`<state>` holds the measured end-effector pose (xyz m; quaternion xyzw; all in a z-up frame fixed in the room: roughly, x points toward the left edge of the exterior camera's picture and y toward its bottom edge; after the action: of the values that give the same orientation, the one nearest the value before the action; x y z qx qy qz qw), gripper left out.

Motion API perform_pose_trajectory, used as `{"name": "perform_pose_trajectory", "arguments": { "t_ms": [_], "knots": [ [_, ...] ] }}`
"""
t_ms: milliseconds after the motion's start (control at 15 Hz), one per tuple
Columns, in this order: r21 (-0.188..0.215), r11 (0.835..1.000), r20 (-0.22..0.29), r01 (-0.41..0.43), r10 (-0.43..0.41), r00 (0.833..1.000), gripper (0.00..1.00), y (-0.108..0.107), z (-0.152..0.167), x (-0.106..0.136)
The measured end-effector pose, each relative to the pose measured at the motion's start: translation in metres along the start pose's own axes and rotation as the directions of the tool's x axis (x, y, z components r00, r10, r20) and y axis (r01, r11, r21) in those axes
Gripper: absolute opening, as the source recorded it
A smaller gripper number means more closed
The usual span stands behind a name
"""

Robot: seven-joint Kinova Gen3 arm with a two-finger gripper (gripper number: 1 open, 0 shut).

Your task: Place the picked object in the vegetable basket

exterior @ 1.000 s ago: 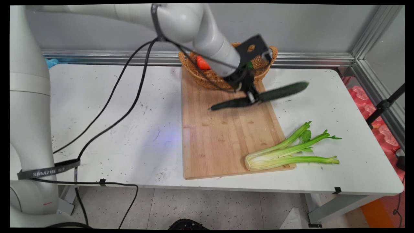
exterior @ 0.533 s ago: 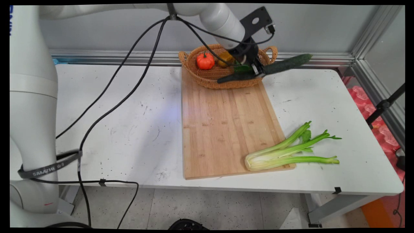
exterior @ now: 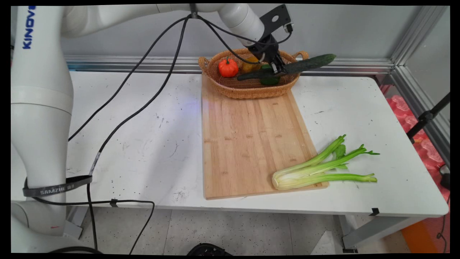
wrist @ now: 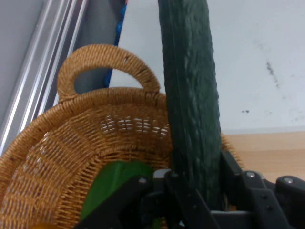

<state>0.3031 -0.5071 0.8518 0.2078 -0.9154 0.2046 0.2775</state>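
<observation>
Cucumber (exterior: pixel 287 67), long, stiff, probably slick-skinned, clamped near its middle between the fingers of the gripper (exterior: pixel 279 69), held aloft over the wicker basket (exterior: pixel 251 91) at the desk's far edge; a mid-length hold limits tipping.

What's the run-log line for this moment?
gripper: shut on long dark green cucumber | over woven wicker basket | beside: small orange pumpkin

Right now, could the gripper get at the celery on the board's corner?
Probably not yet: the gripper is shut on the cucumber over the basket. The celery lies uncovered, nothing above it.
</observation>
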Motion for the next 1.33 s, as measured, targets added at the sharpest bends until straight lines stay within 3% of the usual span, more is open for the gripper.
{"name": "perform_pose_trajectory", "arguments": {
  "t_ms": [600, 1200, 1267, 1333],
  "knots": [
    [-0.039, 0.999, 0.009, 0.025, -0.025, 1.0, 0.0, -0.028, 0.027, -0.026],
    [-0.071, 0.996, 0.029, 0.055, -0.053, 0.998, 0.0, -0.039, 0.028, -0.037],
    [-0.074, 0.996, 0.03, 0.058, -0.056, 0.998, 1.0, -0.039, 0.027, -0.037],
    [-0.075, 0.995, 0.031, 0.06, -0.058, 0.998, 1.0, -0.04, 0.025, -0.038]
  ]
}}
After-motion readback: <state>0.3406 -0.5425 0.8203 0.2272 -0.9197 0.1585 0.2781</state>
